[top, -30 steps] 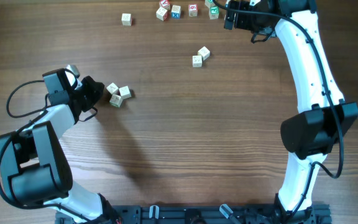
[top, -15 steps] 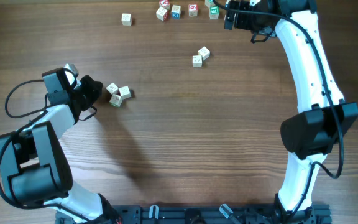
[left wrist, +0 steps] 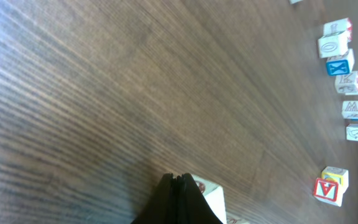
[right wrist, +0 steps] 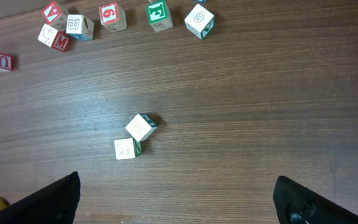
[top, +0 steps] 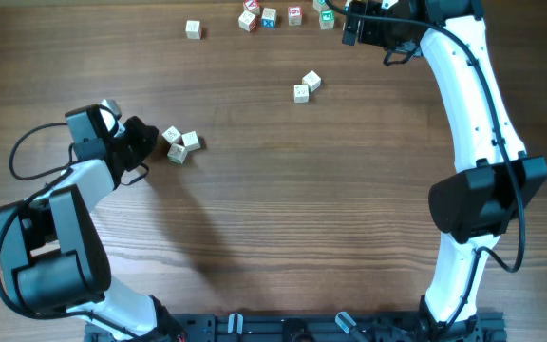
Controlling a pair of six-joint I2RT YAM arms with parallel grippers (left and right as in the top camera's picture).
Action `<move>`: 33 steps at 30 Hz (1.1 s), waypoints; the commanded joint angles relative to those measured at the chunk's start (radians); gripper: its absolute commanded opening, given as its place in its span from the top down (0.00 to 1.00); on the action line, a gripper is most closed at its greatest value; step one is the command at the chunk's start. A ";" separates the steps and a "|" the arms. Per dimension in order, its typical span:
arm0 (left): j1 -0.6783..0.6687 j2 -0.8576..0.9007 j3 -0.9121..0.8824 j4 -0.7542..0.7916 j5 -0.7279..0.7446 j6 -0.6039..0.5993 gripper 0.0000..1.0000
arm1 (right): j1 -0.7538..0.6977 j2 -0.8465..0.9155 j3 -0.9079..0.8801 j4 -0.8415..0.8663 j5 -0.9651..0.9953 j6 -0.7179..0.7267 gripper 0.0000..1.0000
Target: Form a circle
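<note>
A dark, wood-grained table carries scattered wooden alphabet cubes. Near its left side, a cluster of three pale cubes sits packed together, faces touching. Well apart, toward the far right, a tilted cube meets the corner of a second cube, forming a pair on open wood. Along the far edge runs a loose line of lettered cubes, among them a red A, a red 6, a green E and a 9. A lone cube lies left of that line, separate from the rest.
</note>
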 commanded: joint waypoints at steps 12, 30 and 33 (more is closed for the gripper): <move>-0.003 0.030 0.000 0.100 -0.018 -0.006 0.96 | 0.001 -0.034 0.010 0.002 0.016 0.002 0.00; -0.003 0.060 0.000 0.089 0.107 -0.018 0.96 | 0.001 -0.034 0.010 0.002 0.016 0.001 0.00; -0.003 0.060 0.000 0.068 0.106 -0.018 0.96 | 0.001 -0.034 0.010 0.002 0.016 0.001 0.00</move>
